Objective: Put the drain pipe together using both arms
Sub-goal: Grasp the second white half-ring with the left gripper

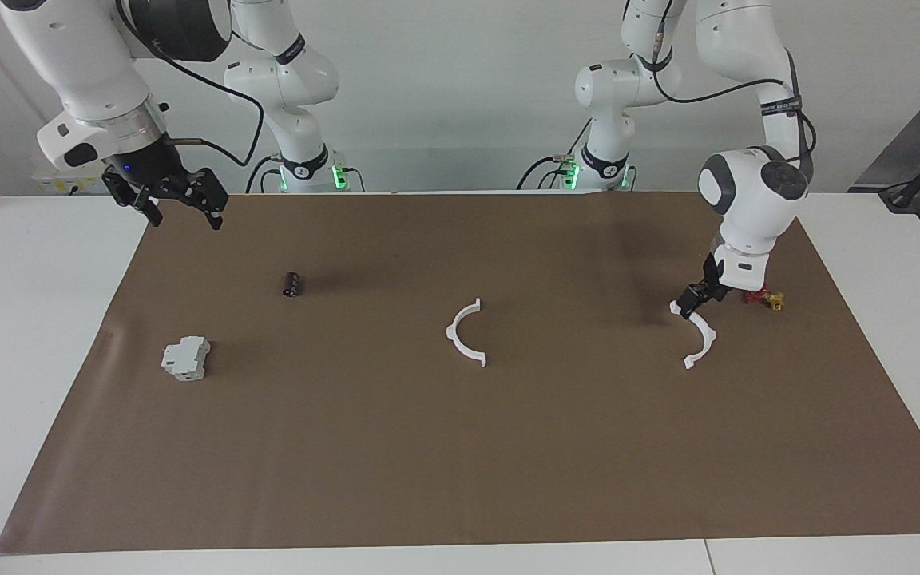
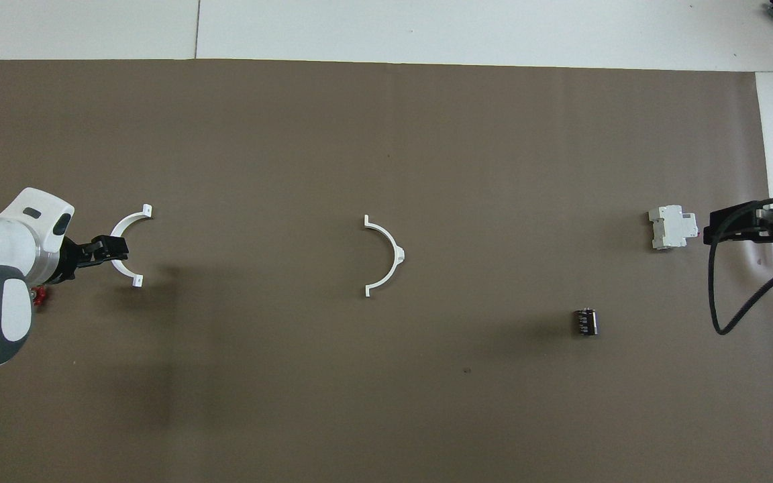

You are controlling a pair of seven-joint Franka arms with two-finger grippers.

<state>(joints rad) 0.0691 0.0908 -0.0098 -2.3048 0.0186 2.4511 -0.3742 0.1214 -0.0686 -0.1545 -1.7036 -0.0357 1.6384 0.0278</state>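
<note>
The left gripper (image 1: 691, 301) was down at the mat (image 1: 460, 447), at the robot-side end of one half-ring (image 1: 699, 339), jaws wide and apparently straddling the arc near its tab; whether the fingers touched it could not be told, and no grip was evident, the piece lying flat. That half-ring lay toward the left arm's end of the mat, well apart from the centre half-ring (image 1: 466, 334), which served as the reference point. The centre half-ring lay flat and untouched at the middle of the mat. The right gripper (image 1: 180, 209) waited in the air near the middle of the mat's edge at the right arm's end, jaws open and empty. A grey box (image 1: 185, 357) and a black cylinder (image 1: 293, 283) lay toward the right arm's end from the centre half-ring; a small red and brass fitting (image 1: 765, 299) lay just beside the left gripper. Assessment: assembly had not begun. Neither half was lifted, and the two were not joined. Outstanding, in my judgement: grasp of both halves, bringing together, and mating into one ring.
</note>
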